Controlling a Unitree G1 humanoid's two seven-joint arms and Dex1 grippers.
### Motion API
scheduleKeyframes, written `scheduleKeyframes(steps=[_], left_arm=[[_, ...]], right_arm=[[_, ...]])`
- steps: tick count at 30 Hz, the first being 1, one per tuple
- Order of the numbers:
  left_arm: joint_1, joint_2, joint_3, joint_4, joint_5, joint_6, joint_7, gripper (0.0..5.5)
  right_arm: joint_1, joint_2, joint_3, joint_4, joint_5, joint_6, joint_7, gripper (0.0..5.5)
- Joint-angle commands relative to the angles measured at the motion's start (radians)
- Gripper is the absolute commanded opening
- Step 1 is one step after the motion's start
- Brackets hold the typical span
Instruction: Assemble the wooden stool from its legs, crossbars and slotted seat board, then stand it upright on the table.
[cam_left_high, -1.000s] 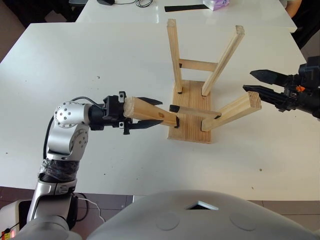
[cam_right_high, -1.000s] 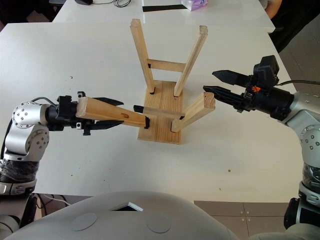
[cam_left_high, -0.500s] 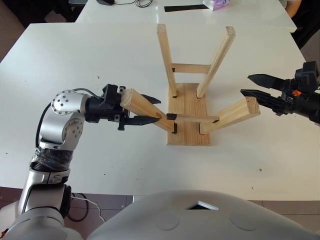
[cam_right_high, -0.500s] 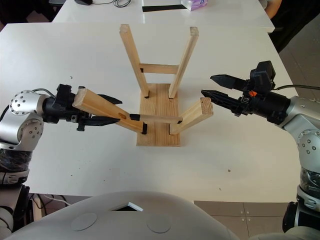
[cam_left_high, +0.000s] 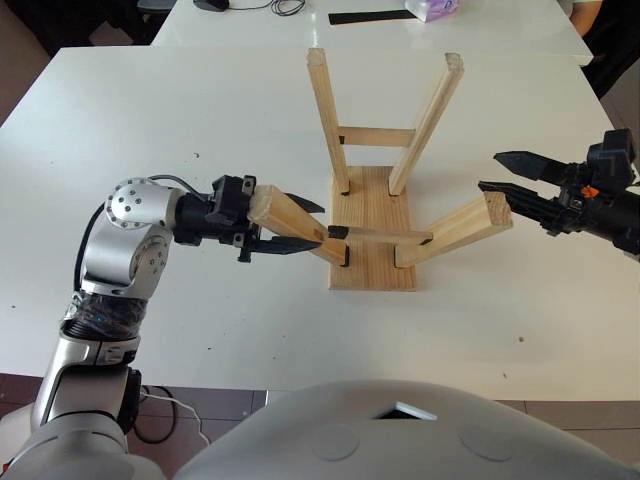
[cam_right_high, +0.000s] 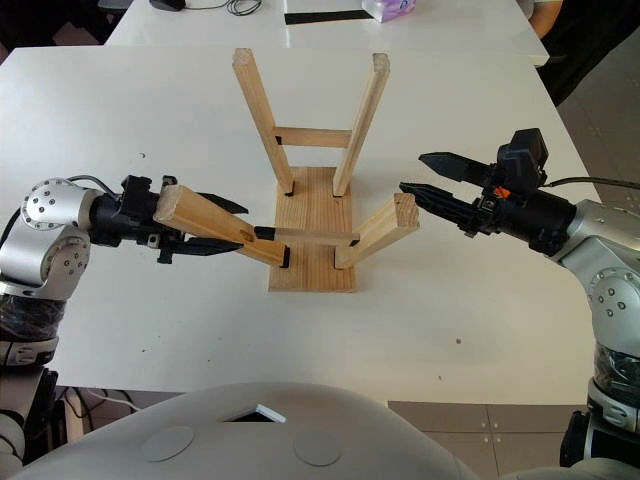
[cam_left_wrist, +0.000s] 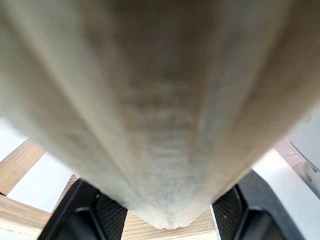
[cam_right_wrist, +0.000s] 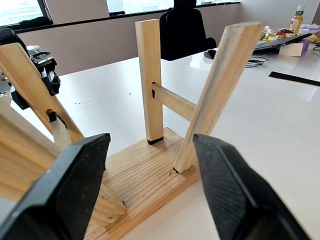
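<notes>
Hazard: left gripper (cam_left_high: 312, 226) clamps the splayed leg (cam_left_high: 277, 212); right gripper (cam_left_high: 490, 171) gapes unladen beside the opposite leg (cam_left_high: 455, 228). Outward pull could unseat the crossbar (cam_left_high: 380, 235).

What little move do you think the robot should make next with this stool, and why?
Probably the right gripper should ease forward and close on the near right leg. Its jaws stand open just off that leg's free end, while the left gripper grips the near left leg; both legs lean outward from the seat board.
</notes>
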Motion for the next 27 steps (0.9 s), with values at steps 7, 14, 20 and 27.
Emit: scheduleKeyframes(steps=[7, 14, 20, 27], left_arm=[[-0.015, 0.056, -0.065, 0.013, 0.081, 0.181, 0.045, 2.07], [-0.014, 0.072, -0.118, 0.009, 0.154, 0.151, 0.06, 2.07], [-0.029, 0.072, -0.142, -0.031, 0.147, 0.187, 0.089, 2.07], [-0.081, 0.07, -0.171, -0.06, 0.112, 0.31, 0.133, 2.07]], right_arm=[[0.001, 0.005, -0.014, -0.044, 0.01, -0.004, -0.012, 3.05], [0.005, 0.02, -0.01, -0.065, 0.016, -0.005, -0.03, 3.05], [0.006, 0.031, -0.011, -0.08, 0.019, -0.003, -0.043, 3.05], [-0.011, 0.045, 0.005, -0.087, 0.015, -0.008, -0.055, 3.05]])
